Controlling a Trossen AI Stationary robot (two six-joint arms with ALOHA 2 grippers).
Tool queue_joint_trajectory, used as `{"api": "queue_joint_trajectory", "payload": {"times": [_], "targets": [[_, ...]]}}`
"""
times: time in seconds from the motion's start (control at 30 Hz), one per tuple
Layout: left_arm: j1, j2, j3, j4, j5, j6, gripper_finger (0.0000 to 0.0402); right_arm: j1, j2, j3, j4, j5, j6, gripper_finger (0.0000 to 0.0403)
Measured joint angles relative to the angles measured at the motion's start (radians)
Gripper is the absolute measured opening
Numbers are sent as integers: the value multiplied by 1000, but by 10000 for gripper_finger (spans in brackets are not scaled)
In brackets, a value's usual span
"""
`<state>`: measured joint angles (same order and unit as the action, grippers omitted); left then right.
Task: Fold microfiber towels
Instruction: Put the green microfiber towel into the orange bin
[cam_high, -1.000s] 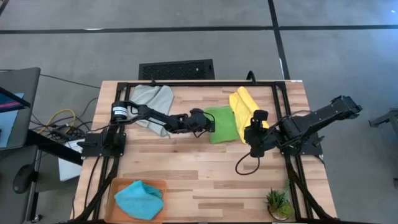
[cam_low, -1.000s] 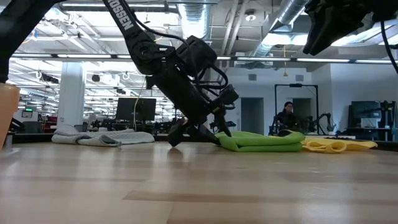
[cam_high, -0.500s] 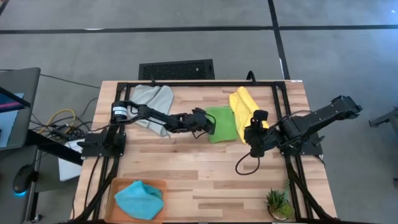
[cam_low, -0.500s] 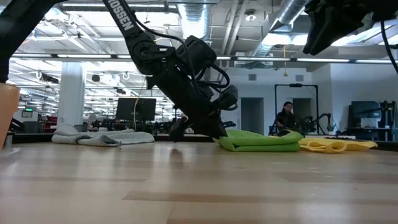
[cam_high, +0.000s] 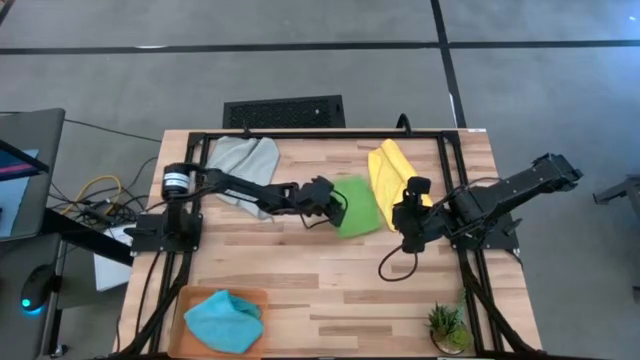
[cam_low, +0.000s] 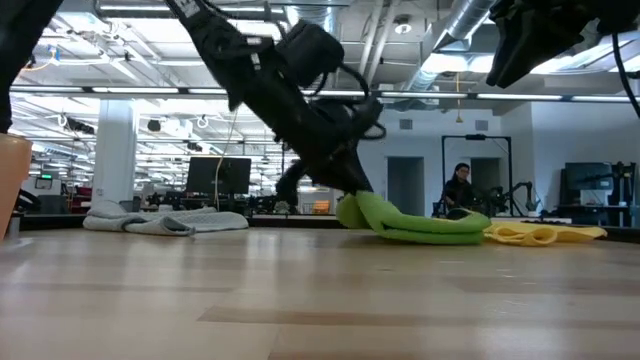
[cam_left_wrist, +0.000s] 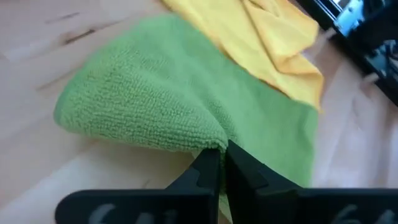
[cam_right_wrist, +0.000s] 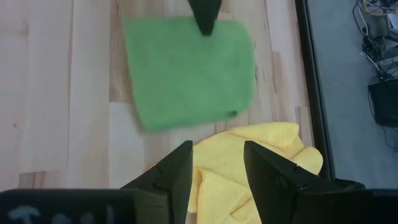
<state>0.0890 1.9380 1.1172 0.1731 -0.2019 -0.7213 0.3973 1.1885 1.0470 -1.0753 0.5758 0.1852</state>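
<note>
Fingers: left gripper (cam_left_wrist: 221, 163) is pinched tight on the edge of the green towel (cam_high: 356, 205), fabric bunched right at the fingertips in the left wrist view. Right gripper (cam_right_wrist: 217, 162) has its fingers apart, holding nothing, hanging above the yellow towel (cam_high: 388, 171) toward the worktop's right side.

Step in hand: lifting the green one. It sits around the middle of the worktop (cam_high: 300, 280), slightly toward the far edge, its right edge touching or just overlapping the yellow towel. In the low view the gripped left edge is lifted off the wood and curls up, while the rest lies flat.

Others: grey towel (cam_high: 243, 160) is loose and crumpled near the far-left corner. Teal towel (cam_high: 224, 320) is on the orange tray (cam_high: 190, 296) at the near-left corner, looks already folded, can't confirm.

Next move, my read: carry the pinched edge up until the whole towel is off the wood.

Risk: the yellow towel is close enough to get snagged. The potted plant (cam_high: 447, 325) at the near-right corner is well clear.
</note>
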Motion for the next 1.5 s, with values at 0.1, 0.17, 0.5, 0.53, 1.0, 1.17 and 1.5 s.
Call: {"api": "queue_joint_trajectory", "payload": {"times": [0.1, 0.17, 0.5, 0.53, 1.0, 1.17, 1.5], "targets": [[-23, -65, 0, -73, -24, 27, 0, 0, 0, 0, 0, 0, 0, 168], [-42, -108, 0, -134, -47, 43, 0, 0, 0, 0, 12, 0, 0, 168], [-165, -298, 0, -393, -188, 46, 0, 2, 0, 0, 85, 0, 0, 168], [-180, -320, 0, -416, -203, 39, 0, 2, 0, 0, 95, 0, 0, 168], [-449, -575, 0, -647, -412, -80, 0, 2, 2, 0, 265, -1, -1, 168], [-575, -651, 0, -691, -445, -122, 0, 2, 2, 0, 326, 0, -5, 168], [-846, -766, 0, -730, -379, -111, 0, 2, 2, 0, 402, 0, -10, 168]]}}
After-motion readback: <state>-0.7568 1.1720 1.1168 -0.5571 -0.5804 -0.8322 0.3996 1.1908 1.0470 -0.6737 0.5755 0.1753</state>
